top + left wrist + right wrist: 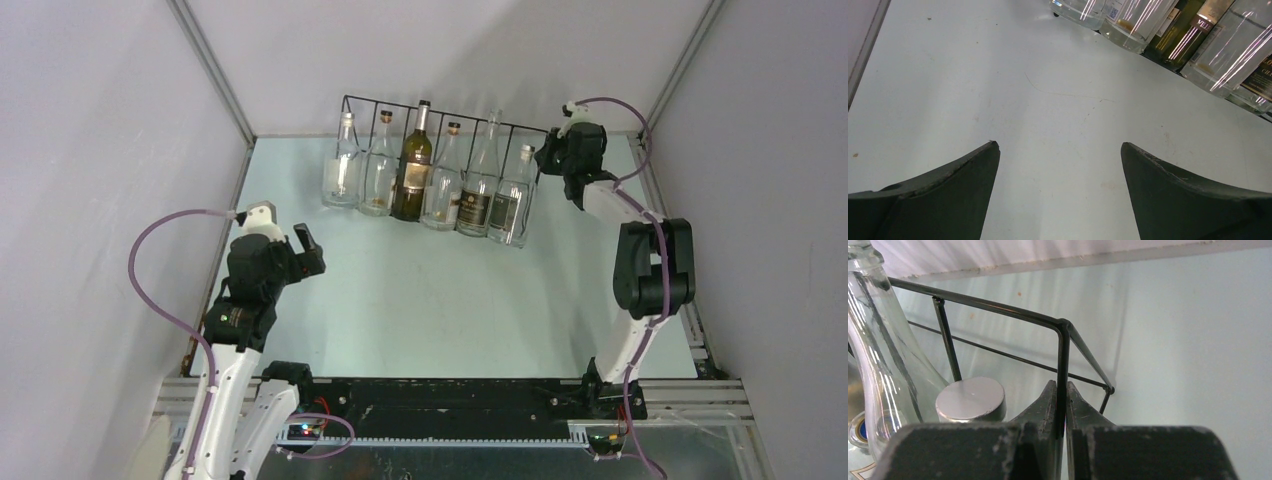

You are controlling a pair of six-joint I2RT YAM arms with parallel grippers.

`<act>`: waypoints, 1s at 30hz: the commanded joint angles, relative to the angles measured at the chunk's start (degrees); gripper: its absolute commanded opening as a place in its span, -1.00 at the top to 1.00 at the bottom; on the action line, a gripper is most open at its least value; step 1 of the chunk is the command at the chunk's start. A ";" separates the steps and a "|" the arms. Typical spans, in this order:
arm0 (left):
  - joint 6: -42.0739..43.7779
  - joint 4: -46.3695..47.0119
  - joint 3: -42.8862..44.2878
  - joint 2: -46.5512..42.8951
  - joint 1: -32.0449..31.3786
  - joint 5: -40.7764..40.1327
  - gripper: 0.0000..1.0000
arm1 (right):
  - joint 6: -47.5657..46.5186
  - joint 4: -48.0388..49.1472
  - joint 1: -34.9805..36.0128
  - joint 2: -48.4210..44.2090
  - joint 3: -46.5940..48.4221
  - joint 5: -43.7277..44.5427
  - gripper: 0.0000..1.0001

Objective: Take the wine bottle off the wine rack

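The black wire wine rack (352, 103) stands at the back of the table with several bottles in a row. One is a dark green wine bottle (413, 168); the others are clear glass. My right gripper (556, 152) is at the rack's right end, shut on its upright end wire (1063, 365), next to a silver-capped clear bottle (971, 399). My left gripper (305, 250) is open and empty above the bare table at the front left. Its fingers (948, 190) frame the table, with the bottle bases (1168, 35) beyond.
Grey walls enclose the table on three sides. The right arm's elbow (652, 265) hangs over the table's right edge. A black rail (450, 395) runs along the near edge.
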 commanded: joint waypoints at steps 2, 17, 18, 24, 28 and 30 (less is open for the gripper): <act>1.51 1.73 -0.23 -0.24 -0.95 0.86 -0.97 | -2.24 -5.11 -1.81 -8.15 -3.77 6.92 1.00; 1.51 1.69 -0.21 -0.06 -2.43 0.48 -0.97 | 4.32 -14.11 -2.07 -23.49 -15.43 13.06 1.00; 1.51 1.69 -0.22 -0.06 -2.49 0.47 -0.97 | 4.63 -14.30 -1.99 -24.16 -16.85 13.14 1.00; 1.51 1.53 -0.14 -0.02 -3.01 0.32 -0.97 | 6.52 -15.77 -1.25 -32.18 -24.17 15.32 1.00; 1.51 1.46 -0.09 0.24 -3.35 0.22 -0.97 | 8.96 -16.05 -0.64 -38.02 -29.46 15.36 1.00; 1.51 1.47 -0.05 0.33 -3.48 0.15 -0.97 | 10.28 -17.12 -0.06 -40.72 -31.31 15.59 1.00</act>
